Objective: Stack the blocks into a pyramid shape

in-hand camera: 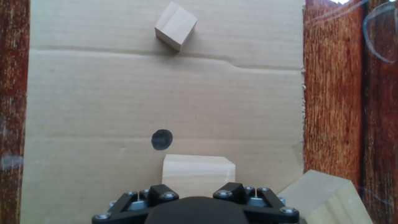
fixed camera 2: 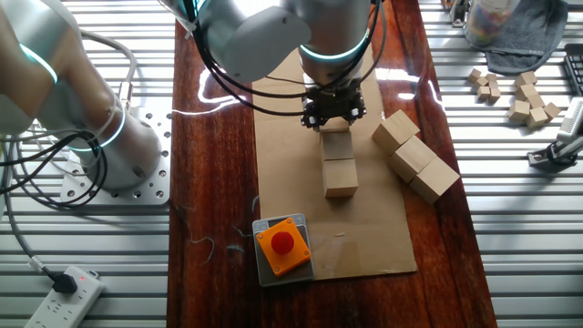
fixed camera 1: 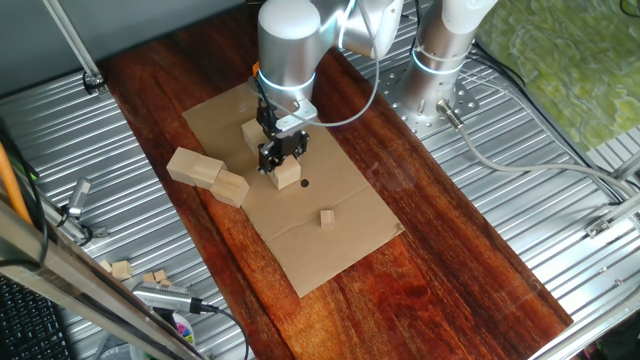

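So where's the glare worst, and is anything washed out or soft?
The other fixed view: bright reflections on the wood tabletop beside the cardboard sheet. Hand view: glare streaks at the top right, and the near block under the gripper looks pale and soft. One fixed view: even light.

Silver-white arm (fixed camera 1: 288, 45) (black cables), black hand (fixed camera 1: 281, 156)

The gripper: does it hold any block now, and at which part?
It cannot be told. The gripper is right over a wooden block on the cardboard, but no view shows clearly whether its fingers grip it.
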